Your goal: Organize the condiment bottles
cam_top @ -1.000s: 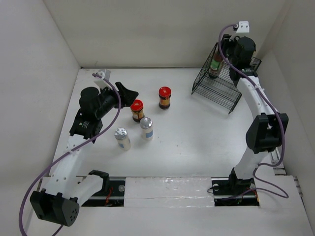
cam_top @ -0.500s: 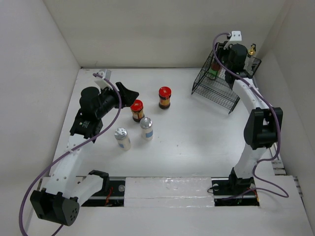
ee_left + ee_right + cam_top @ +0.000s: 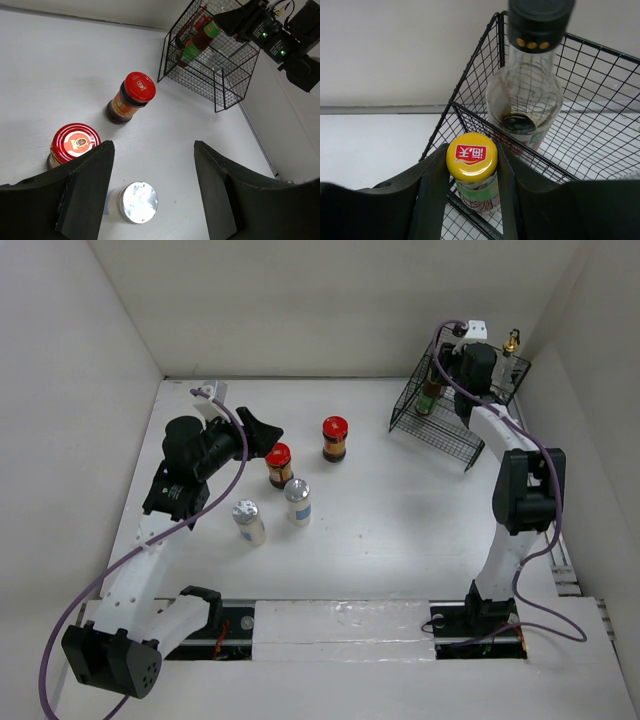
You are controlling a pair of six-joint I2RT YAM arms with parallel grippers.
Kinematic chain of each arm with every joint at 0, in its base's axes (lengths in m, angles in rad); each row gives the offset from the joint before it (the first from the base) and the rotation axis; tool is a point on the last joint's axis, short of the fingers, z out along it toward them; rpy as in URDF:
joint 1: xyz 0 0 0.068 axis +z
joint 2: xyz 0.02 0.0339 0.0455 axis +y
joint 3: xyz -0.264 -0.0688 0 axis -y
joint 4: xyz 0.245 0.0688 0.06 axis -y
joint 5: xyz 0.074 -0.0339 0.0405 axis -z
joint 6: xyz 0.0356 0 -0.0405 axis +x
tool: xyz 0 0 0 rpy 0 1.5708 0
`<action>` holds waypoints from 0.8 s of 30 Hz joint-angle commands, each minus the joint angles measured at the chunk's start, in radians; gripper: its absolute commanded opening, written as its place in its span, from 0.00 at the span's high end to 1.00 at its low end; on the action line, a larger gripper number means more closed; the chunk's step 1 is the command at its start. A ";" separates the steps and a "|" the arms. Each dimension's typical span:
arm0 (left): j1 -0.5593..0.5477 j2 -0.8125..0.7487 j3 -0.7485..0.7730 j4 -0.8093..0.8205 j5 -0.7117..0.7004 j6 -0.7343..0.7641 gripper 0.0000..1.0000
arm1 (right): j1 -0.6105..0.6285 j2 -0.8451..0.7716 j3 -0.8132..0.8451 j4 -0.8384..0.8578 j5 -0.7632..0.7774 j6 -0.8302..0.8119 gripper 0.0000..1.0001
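Yellow-capped bottle [image 3: 471,156], pinched just below its cap by the right fingers [image 3: 432,190], at the front corner of the black wire rack [image 3: 600,115]. It stands just beside the black-capped bottle [image 3: 530,95], with a rack bar running between the two. Whether its base rests on the rack floor cannot be told.

Risks, as judged: letting go before the base is seated would let the slim bottle tip against the mesh. A sideways withdrawal could catch a finger on the bar or nudge the black-capped neighbour.

On the counter [image 3: 400,510], well apart from the rack, two red-lidded jars [image 3: 132,95] [image 3: 74,142] and two silver-capped shakers [image 3: 137,201] [image 3: 247,520] remain unracked. The left fingers [image 3: 87,185] are spread wide above the nearer jar and shaker, holding nothing.
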 commanded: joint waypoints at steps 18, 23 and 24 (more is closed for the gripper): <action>0.005 0.000 0.006 0.035 -0.018 0.005 0.39 | 0.093 -0.280 -0.017 -0.043 -0.156 0.011 0.02; 0.005 0.000 0.006 0.025 -0.050 -0.004 0.39 | 0.283 -0.320 -0.175 -0.043 -0.210 -0.010 0.01; 0.005 0.000 0.006 0.015 -0.050 -0.004 0.39 | 0.312 -0.296 -0.176 -0.061 -0.219 -0.030 0.01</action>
